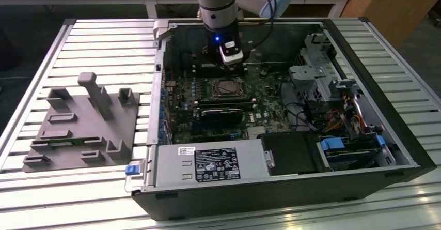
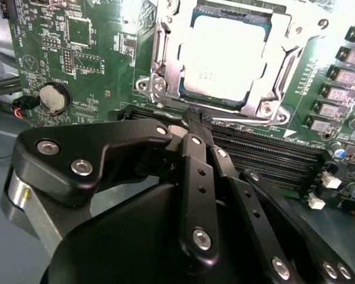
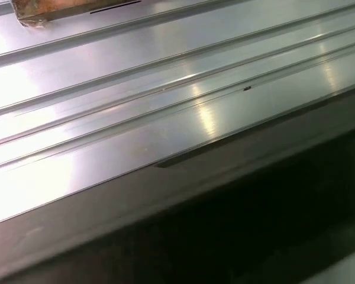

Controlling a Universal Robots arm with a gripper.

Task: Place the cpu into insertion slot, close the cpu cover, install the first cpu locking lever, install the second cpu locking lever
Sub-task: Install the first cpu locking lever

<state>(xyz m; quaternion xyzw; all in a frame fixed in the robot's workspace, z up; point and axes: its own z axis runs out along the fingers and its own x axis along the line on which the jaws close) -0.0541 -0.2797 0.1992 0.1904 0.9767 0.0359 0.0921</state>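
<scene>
hand (image 2: 188,118): black jointed metal fingers, tips closed together at the cover's edge; whether anything is pinched cannot be told
cpu (image 2: 222,56): flat silvery square, seated in slot (image 1: 213,88)
cover (image 2: 165,68): bright stamped steel frame, laid flat around cpu
board (image 2: 89,35): green, inside open black case (image 1: 276,204)
desk (image 1: 103,44): ribbed aluminium slats

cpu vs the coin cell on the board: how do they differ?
The cpu is square; the coin cell is round. The cpu is clearly larger than the coin cell. The cpu sits inside a metal frame; the coin cell has none. Both are silvery, on the green motherboard.
</scene>
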